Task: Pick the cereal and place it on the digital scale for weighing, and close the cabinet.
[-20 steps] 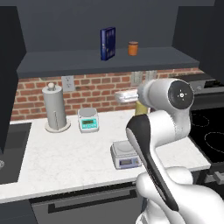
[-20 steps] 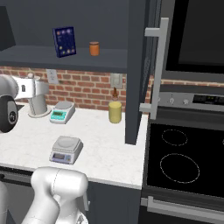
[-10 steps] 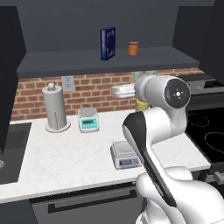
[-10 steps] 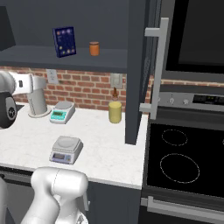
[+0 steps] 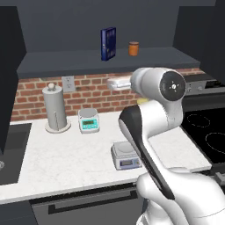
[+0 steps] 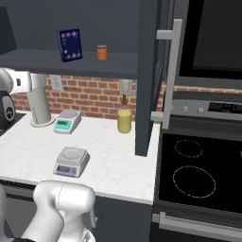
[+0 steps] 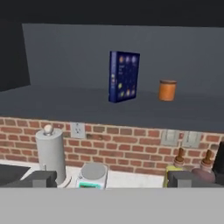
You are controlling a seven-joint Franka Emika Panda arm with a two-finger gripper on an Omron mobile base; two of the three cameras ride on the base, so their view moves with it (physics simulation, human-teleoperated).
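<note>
A: Where is the cereal [image 7: 124,76]?

B: It stands upright on the open cabinet's shelf [image 5: 88,59], with the orange can [image 7: 166,90] beside it but apart.

A: And the end effector [image 7: 112,178]?

B: In the hand view its two dark fingertips [image 7: 40,179] stand wide apart with nothing between them, so it is spread and holds nothing. It faces the shelf from below the cereal's level, well apart from the box.

A: What lies on the surface [image 6: 108,156]?

B: The digital scale [image 6: 71,161] sits near the front edge, its plate bare. A second scale with a teal front [image 6: 66,121] is back by the brick wall, next to the paper towel roll [image 5: 56,109]. A yellow jar [image 6: 124,121] stands further right by the wall.

A: The cabinet?

B: Its door [image 6: 150,71] is swung out edge-on over the surface, the silver handle [image 6: 170,75] toward the stove [image 6: 196,172].
</note>
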